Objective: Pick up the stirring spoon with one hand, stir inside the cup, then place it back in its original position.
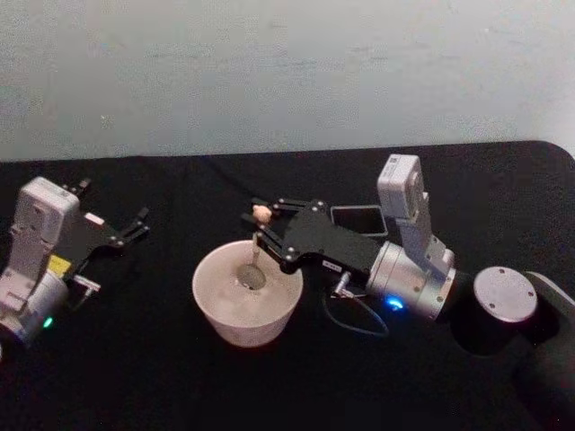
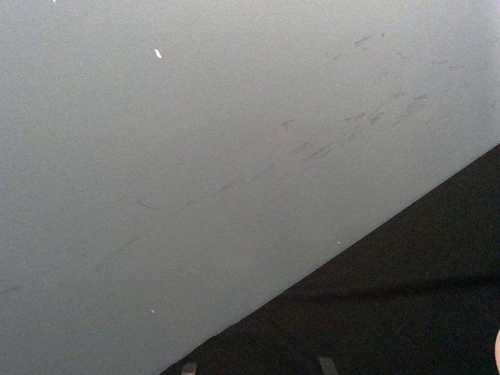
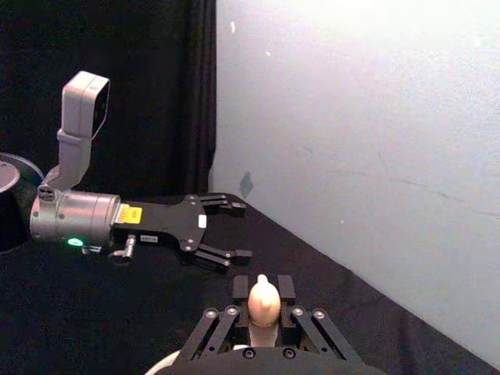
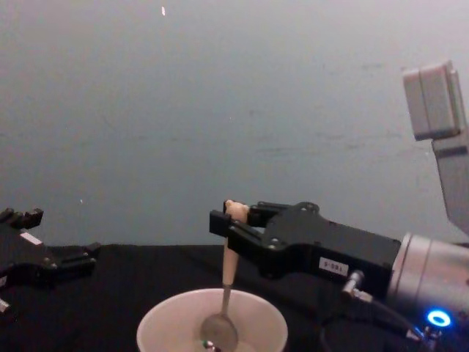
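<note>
Beige stirring spoon [image 4: 227, 282] stands upright, bowl in cup [image 1: 247, 323]; right gripper [image 4: 226, 220] pinches handle.

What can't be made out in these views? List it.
Chest view: base of the cup, cut off by the bottom edge.
Head view: front of the holder, behind the right pincer.
Right wrist view: bowl of the stirring spoon, beneath that pincer.

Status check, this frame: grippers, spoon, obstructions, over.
Right gripper shut on stirring spoon, bowl down inside cup. Left gripper open, parked at left. Holder stands behind, nothing blocking.
</note>
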Controlling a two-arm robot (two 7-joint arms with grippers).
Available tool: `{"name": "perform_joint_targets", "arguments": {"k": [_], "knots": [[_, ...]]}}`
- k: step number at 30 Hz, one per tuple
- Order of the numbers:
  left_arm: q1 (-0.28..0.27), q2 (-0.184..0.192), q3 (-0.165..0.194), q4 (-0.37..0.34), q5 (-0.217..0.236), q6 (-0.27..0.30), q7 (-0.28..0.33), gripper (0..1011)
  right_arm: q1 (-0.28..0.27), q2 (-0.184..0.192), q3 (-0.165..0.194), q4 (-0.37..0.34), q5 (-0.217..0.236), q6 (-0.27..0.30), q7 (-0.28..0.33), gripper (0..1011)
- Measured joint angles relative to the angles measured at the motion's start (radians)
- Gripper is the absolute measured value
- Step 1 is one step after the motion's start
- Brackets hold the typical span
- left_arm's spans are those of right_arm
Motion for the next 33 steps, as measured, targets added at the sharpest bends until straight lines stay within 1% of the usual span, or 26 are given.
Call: {"name": "perform_joint_targets", "arguments": {"k": [6,10,14,22,27,28,32,33], "knots": [[0.000,0.000,0.000,0.000,0.000,0.000,0.000,1001,-0.005,0.007,0.009,-0.001,-0.004,0.001,-0.004,207],[0.000,0.000,0.000,0.000,0.000,0.000,0.000,1002,-0.014,0.019,0.017,-0.011,-0.004,0.005,-0.005,207],[0.000,0.000,0.000,0.000,0.000,0.000,0.000,1001,-0.032,0.038,0.025,-0.036,0.001,0.011,-0.003,207],[0.000,0.000,0.000,0.000,0.000,0.000,0.000,1001,-0.086,0.083,0.030,-0.120,0.028,0.027,0.021,207],[0.000,0.000,0.000,0.000,0.000,0.000,0.000,1001,-0.106,0.099,0.014,-0.153,0.032,0.035,0.038,207],[0.000,0.000,0.000,0.000,0.000,0.000,0.000,1001,-0.110,0.101,0.005,-0.158,0.032,0.037,0.045,207],[0.000,0.000,0.000,0.000,0.000,0.000,0.000,1001,-0.111,0.099,-0.015,-0.164,0.032,0.040,0.056,207],[0.000,0.000,0.000,0.000,0.000,0.000,0.000,1001,-0.106,0.092,-0.023,-0.162,0.032,0.040,0.058,207]]}}
